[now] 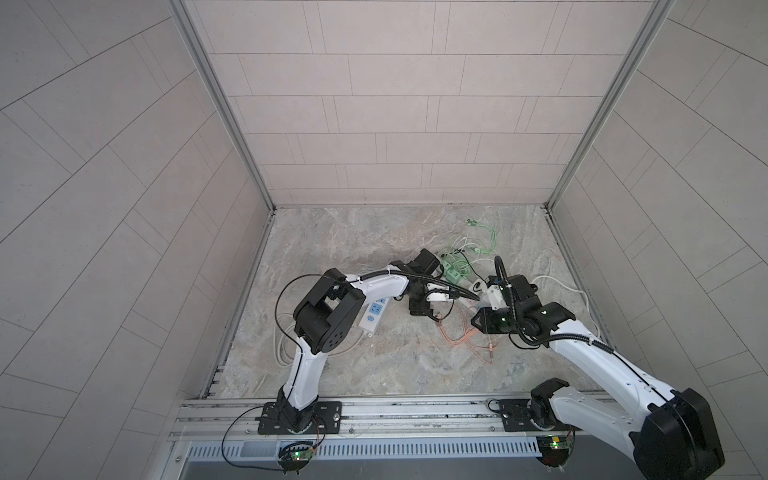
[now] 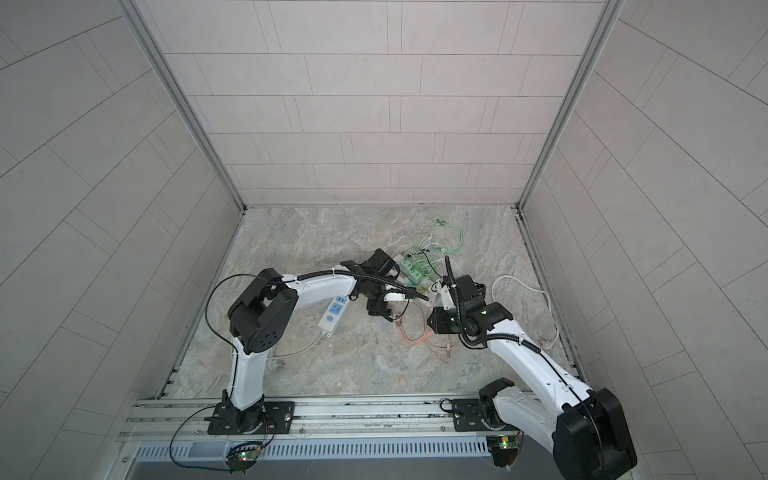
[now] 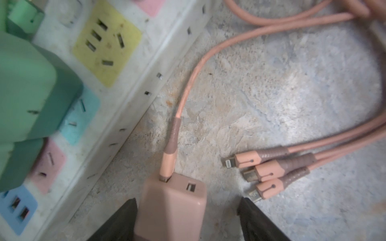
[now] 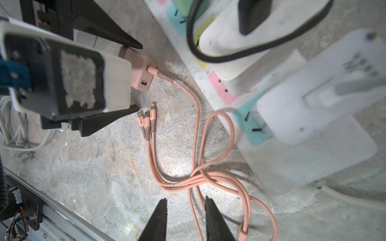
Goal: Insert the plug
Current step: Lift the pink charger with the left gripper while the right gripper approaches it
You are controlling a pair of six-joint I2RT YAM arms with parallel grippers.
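**Item: pink USB charger plug** (image 3: 171, 210)
- Location: lying on the marble-patterned counter (image 1: 374, 249), just beside the long edge of the multicolour power strip (image 3: 133, 89). It sits in no socket.
- End face: two USB ports, one taken by the pink cable (image 3: 188, 87) and one free.
- Prongs: not visible.

**Left gripper** (image 3: 188, 199)
- Its fingers (image 3: 123, 223) are part-open and astride the plug.
- One finger lies against the plug's side. The other stands clear of it, with bare counter showing between.
- The plug is not clamped.
- The right wrist view shows the same straddle (image 4: 137, 77).

**Right gripper** (image 4: 185, 198)
- The fingers are drawn nearly together with a narrow gap between them, and hold nothing.
- It hovers above the loops of the pink cable, apart from the plug.

**Pink cable**
- One end is seated in the plug, and the run loops over the counter.
- It ends in three connectors (image 3: 261, 173) lying side by side near the plug.

**Multicolour power strip**
- White body with socket panels in yellow, teal, pink and blue.
- The yellow panel (image 3: 106, 41) is unoccupied.
- Green adapters (image 3: 31, 87) are seated at one end.
- White adapters (image 4: 240, 41) are seated further along.

**Second power strip** (image 1: 376, 312)
- White with blue sockets (image 2: 336, 311).
- In both top views it is partly under the left arm.

**Green cables** (image 1: 478, 245)
- A loose tangle on the far side of the counter.
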